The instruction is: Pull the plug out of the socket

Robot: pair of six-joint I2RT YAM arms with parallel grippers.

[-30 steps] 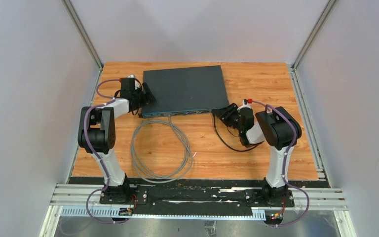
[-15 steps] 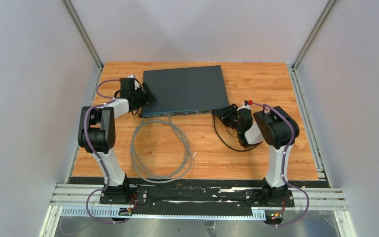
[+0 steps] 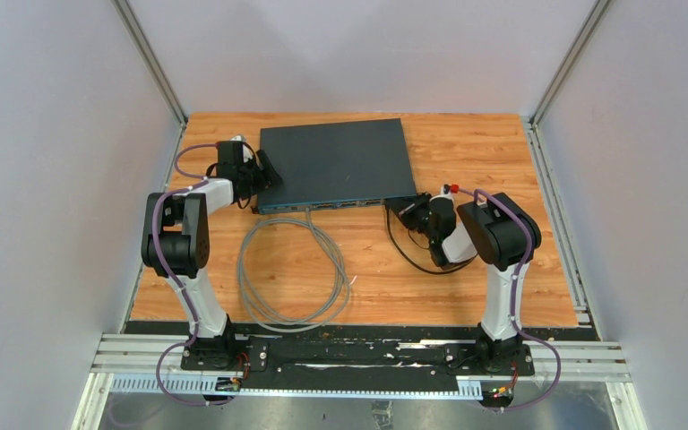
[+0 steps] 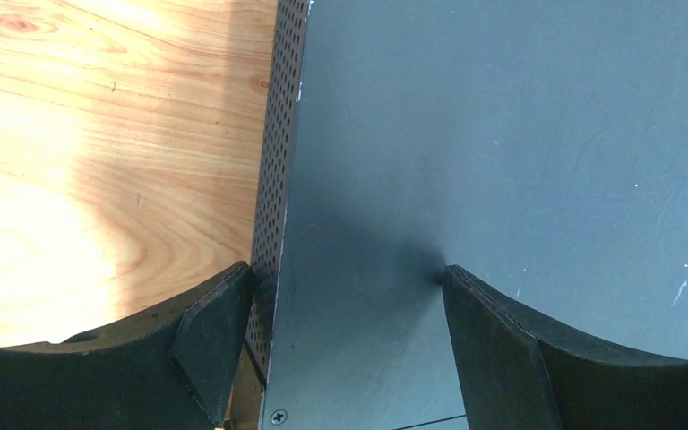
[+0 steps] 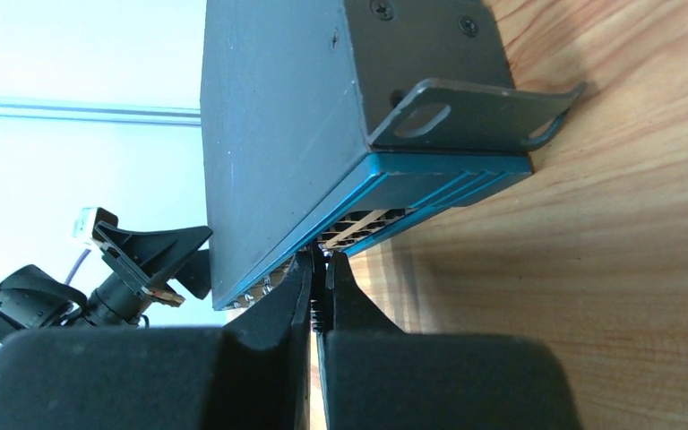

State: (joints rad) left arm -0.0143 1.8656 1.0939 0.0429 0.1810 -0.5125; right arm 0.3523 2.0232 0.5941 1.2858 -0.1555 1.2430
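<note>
Over the last second the right gripper (image 3: 408,210) has crept leftward, in toward the near right corner of the switch (image 3: 336,161); the left arm and both cables lie as they did.

We judge the plug (image 3: 391,207) to be the end of the black cable (image 3: 430,271), seated in a socket at the right end of the switch's near face. In the right wrist view it is hidden behind the fingertips, which reach up to the row of sockets (image 5: 358,228). Its long axis would run out of that face toward the arm bases, so the pull should go straight toward the near edge of the table (image 3: 466,143). The right arm is much the nearer, with the plug directly ahead of its fingertips.

The right gripper's fingers are pressed almost together, leaving only a thin dark slit. We cannot tell whether they pinch the plug or simply meet in front of it.

The left gripper (image 3: 260,175) is spread across the switch's left edge, one finger (image 4: 210,336) against the perforated side and the other over the top, apparently to brace the box.

A grey cable (image 3: 240,269) enters the same face further left and coils on the table between the arms, well apart from the black one.
</note>
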